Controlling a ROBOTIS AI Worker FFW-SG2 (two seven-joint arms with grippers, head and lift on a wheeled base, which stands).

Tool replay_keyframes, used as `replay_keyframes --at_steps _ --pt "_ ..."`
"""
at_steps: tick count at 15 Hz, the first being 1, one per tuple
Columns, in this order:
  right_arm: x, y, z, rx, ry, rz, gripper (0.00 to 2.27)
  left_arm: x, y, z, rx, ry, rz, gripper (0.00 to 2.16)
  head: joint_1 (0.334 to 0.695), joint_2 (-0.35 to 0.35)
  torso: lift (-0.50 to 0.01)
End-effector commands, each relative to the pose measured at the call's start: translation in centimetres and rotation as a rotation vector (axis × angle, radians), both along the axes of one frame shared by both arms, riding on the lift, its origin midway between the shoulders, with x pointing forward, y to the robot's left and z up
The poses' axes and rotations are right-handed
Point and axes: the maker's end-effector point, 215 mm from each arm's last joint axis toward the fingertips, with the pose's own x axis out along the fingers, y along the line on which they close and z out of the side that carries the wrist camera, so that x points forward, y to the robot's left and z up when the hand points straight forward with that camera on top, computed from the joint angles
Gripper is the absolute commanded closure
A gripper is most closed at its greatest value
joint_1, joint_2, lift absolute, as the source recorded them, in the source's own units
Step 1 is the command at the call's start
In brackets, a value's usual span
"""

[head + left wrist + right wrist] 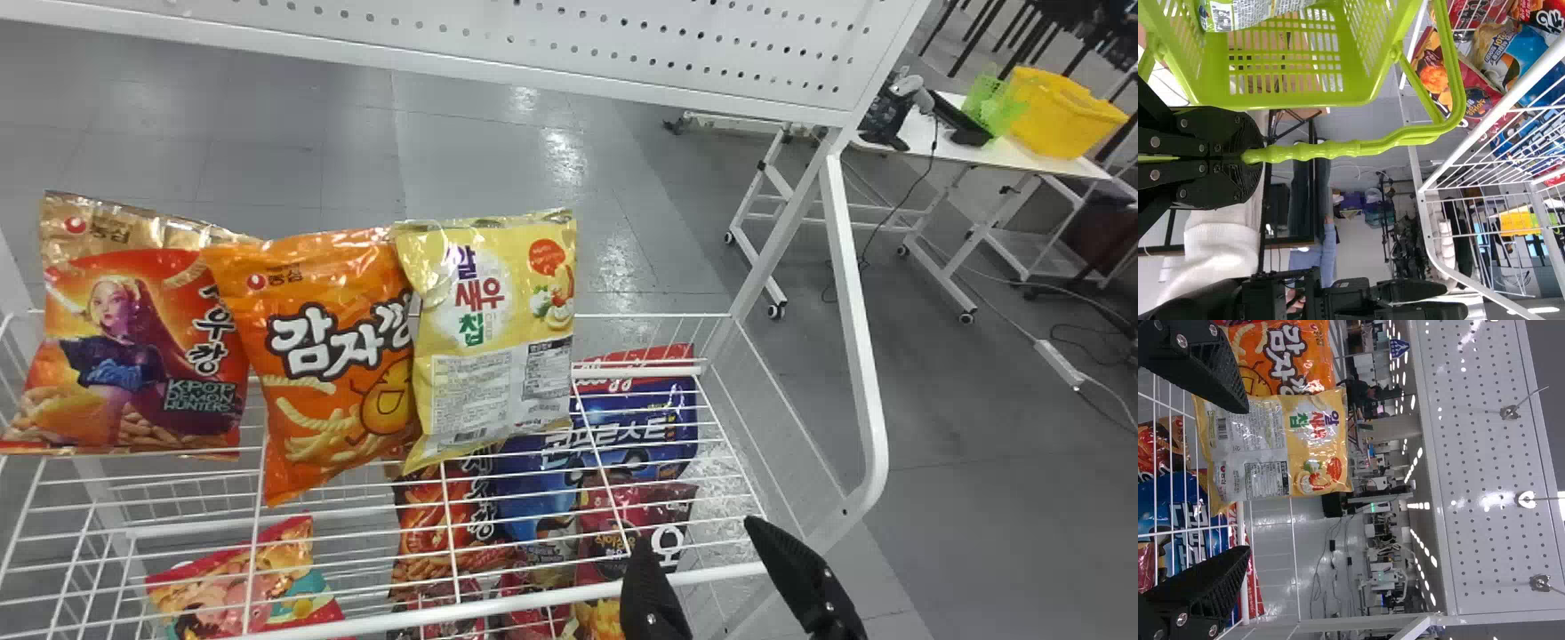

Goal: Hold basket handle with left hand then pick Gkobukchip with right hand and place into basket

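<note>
Grey floor (267, 133), running behind and beneath a white wire rack (533, 605). Perforated white panel (444, 44), spanning the rack's upper rear. White wheeled surface (1000, 151), off to the far right in my head view; on it, a yellow basket (1062, 116) and a light-green openwork container (991, 102).

Upper rack, three snack bags, left to right: red bag with a printed figure (133, 347); orange bag with a potato character (329, 338); pale yellow bag (498, 329), back label toward me. Orange and yellow bags meet at their edges.

Behind the wires, lower: blue bag with a red top (640, 418), dark red bag (636, 507), orange-red bag (449, 533), red multicoloured bag (258, 582).

Gkobukchip: I cannot tell which bag it is.

Lime-green basket (1338, 100), one, with a printed packet (1221, 17) inside. Handle (1331, 150) clamped in my left gripper (1253, 157), jaws closed on it beside the rack.

Right gripper (702, 538), one, black, at the rack's front right corner; jaws apart, nothing between them, facing the pale yellow bag.
</note>
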Motion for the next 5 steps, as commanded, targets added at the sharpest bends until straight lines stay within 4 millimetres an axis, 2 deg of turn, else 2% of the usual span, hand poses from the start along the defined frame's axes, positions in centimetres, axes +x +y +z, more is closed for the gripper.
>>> replay_keyframes --at_steps 1,5 --pt "0.00 0.00 -0.06 -0.001 0.001 0.001 0.08 -0.01 -0.01 -0.03 -0.002 0.003 0.002 1.45 0.695 -0.350 -0.032" --pt "0.11 0.04 -0.02 0.002 -0.001 0.002 0.08 0.02 0.30 0.02 -0.009 0.008 0.011 1.45 0.695 -0.350 -0.032"
